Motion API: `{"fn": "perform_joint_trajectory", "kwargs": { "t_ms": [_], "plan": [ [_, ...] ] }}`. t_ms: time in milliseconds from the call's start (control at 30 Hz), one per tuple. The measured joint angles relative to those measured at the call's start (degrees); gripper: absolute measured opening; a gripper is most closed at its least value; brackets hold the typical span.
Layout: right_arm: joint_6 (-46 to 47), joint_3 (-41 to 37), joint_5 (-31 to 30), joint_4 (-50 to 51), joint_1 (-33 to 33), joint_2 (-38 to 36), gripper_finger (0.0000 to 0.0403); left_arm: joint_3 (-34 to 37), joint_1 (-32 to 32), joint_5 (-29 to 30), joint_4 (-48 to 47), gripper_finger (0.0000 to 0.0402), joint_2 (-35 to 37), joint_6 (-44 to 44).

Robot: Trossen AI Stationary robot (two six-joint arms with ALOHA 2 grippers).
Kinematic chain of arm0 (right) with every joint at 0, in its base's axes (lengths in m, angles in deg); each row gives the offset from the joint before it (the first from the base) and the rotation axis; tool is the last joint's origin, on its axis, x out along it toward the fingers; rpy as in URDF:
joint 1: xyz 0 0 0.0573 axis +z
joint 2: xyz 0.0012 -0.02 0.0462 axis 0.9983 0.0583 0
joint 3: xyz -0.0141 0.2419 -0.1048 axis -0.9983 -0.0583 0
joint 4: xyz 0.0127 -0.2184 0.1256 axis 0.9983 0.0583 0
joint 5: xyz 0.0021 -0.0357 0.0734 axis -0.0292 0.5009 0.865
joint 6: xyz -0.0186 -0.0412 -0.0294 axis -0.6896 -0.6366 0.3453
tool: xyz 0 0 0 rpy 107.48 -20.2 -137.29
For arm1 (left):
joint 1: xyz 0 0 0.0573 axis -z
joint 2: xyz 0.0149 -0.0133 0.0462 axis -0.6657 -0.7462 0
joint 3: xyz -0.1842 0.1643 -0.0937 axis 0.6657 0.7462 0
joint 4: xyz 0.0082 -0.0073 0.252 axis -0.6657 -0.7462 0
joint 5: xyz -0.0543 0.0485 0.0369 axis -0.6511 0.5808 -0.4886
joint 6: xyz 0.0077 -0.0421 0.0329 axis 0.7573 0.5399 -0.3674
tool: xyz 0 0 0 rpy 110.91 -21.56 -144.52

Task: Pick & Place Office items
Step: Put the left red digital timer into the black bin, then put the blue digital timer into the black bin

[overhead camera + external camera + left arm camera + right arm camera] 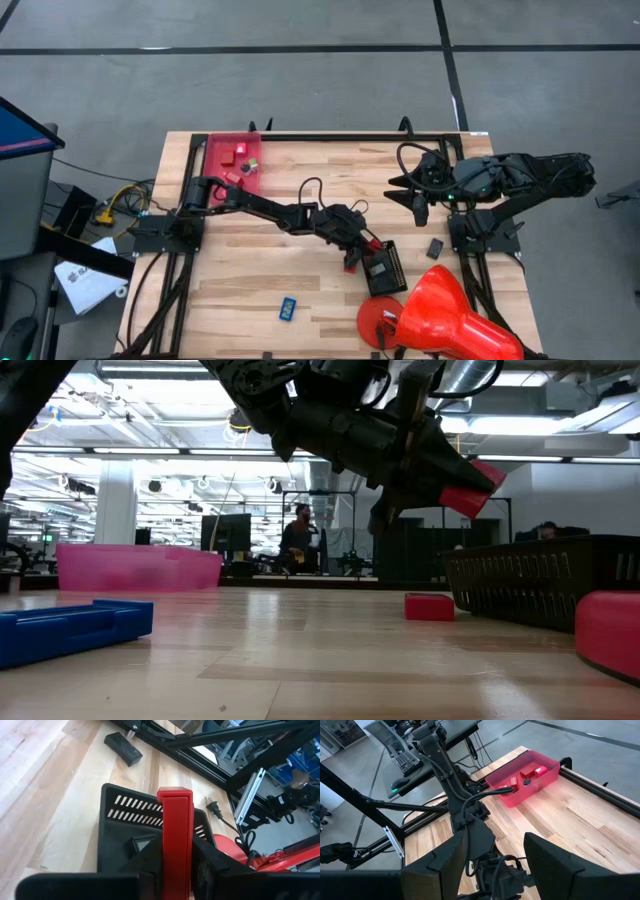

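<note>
I've got the left gripper (366, 248) clamped on a red block (175, 827), which stands lengthwise between the fingers and juts out past the tips; it hangs above the table over the black mesh basket (385, 266), near that basket's edge. From here my job, as I judge it, is the placing: stay clear of the basket wall, keep the wrist level so the block doesn't pivot in the pinch, lower it into the black basket just below, and only release once the block is well inside the rim. The pink bin at the far left corner already holds a few red pieces and a green one (251, 163), but I'd aim for the inside of the black basket. In the low view the block's tip pokes out beyond the fingers, well above the tabletop. Another red block (430, 606) lies on the wood just beside the basket, a blue piece (287, 309) sits near the front edge, and a small black piece (435, 248) is by the right arm's base. The right gripper (418, 197) waits raised at the right side, fingers apart and, as far as I can see, holding nothing.
</note>
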Motion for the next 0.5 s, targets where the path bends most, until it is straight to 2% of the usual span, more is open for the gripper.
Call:
{"fn": "perform_joint_trajectory", "kwargs": {
  "t_ms": [267,500],
  "plan": [
    [0.0,0.0,-0.23,0.0,0.0,0.0,0.0196,0.0,0.69,-0.16,2.54,0.0104,0.02,-2.47],
    [0.0,0.0,-0.22,0.02,0.0,0.0,0.0196,0.0,-0.17,0.13,6.51,0.0172,0.09,-2.07]
  ]
}}
